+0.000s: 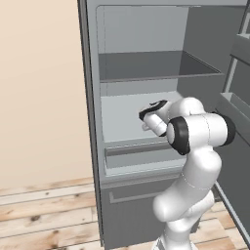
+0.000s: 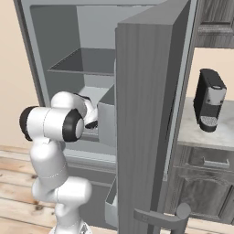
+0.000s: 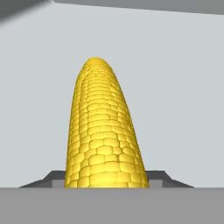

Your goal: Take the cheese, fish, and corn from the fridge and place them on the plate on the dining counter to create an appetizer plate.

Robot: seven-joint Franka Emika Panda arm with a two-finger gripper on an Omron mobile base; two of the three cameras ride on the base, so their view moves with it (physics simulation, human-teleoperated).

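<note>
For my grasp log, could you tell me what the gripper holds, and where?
The corn: the gripper has it between its fingertips at its wide near end.

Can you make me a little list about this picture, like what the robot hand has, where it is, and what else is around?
place: inside the open fridge, above its middle shelf
gripper: reaching into the fridge, fingers either side of the corn
corn: yellow cob, fills the middle of the hand view, pointing away from the hand
grip: cannot tell if it is squeezed yet
fridge door: swung open
nearby: black coffee machine on a counter
floor: light wood planks
</note>
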